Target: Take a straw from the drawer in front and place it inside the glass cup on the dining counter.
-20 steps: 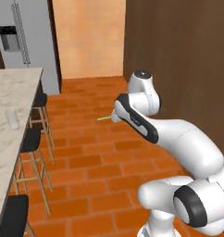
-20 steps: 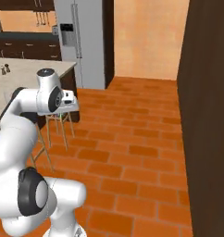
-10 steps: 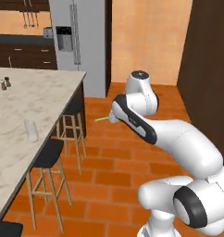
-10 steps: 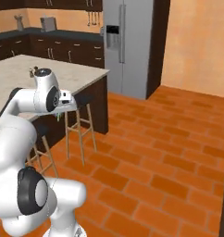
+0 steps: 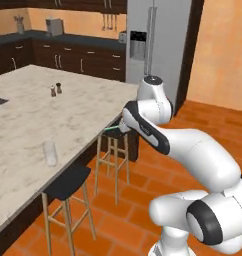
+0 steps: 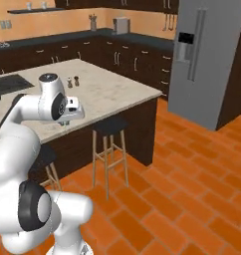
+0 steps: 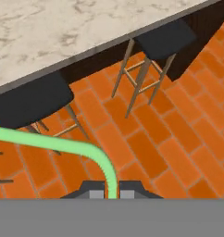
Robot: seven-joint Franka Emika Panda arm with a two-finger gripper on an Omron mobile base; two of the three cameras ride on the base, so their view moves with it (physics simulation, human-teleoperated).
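Hand view shows the straw (image 7: 63,144) pinched between the closed fingertips of the gripper (image 7: 112,193), bending away to the left over brick floor. Beyond it is the dining counter (image 5: 38,125), with bar stools (image 5: 113,142) beneath the edge.

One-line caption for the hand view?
End effector shut on the green straw, above bar stools beside the dining counter.

Arm: raised, elbow bent, reaching forward | Gripper (image 7: 108,193): jaws closed tight on the straw (image 7: 63,146) | Hand: poised beside the dining counter (image 5: 68,120) edge
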